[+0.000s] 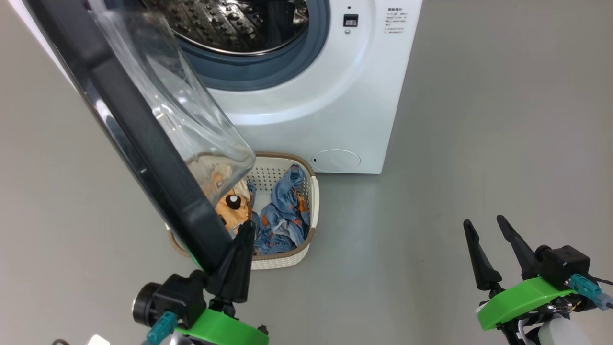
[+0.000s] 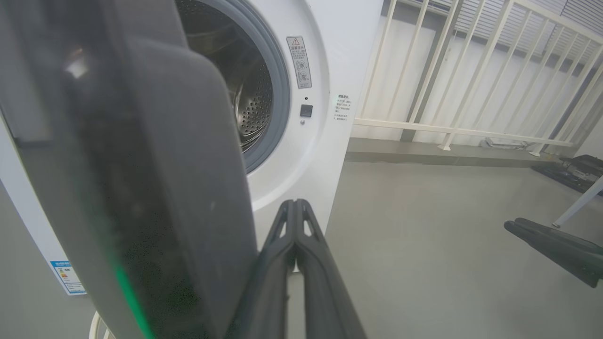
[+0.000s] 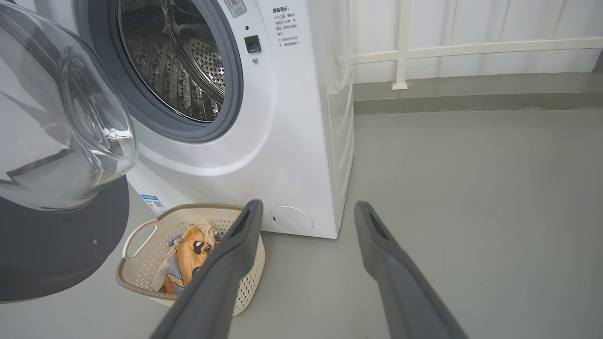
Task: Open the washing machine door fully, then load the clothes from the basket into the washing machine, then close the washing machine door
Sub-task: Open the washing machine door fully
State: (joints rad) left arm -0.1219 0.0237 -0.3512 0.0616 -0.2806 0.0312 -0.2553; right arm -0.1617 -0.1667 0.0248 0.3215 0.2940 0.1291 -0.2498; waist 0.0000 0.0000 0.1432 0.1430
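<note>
Open washing machine door [image 1: 143, 143] on the washing machine [image 1: 335, 96], left gripper [image 1: 248, 229] jaws pressed together by the door rim, right gripper [image 1: 483, 220] jaws spread (off to the machine's right), basket [image 1: 313, 191] of clothes [image 1: 282, 215] in front.

Bright, even light; washing machine door [image 2: 141, 188] blurred nearby

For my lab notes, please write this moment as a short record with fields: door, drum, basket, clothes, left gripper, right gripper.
door: open, standing out from the washing machine front
drum: no clothes in the visible part
basket: on the floor before the machine, partly under the door
clothes: one orange, one light blue, both in the basket
left gripper: shut, against the door's black rim
right gripper: open, empty, over the floor
</note>
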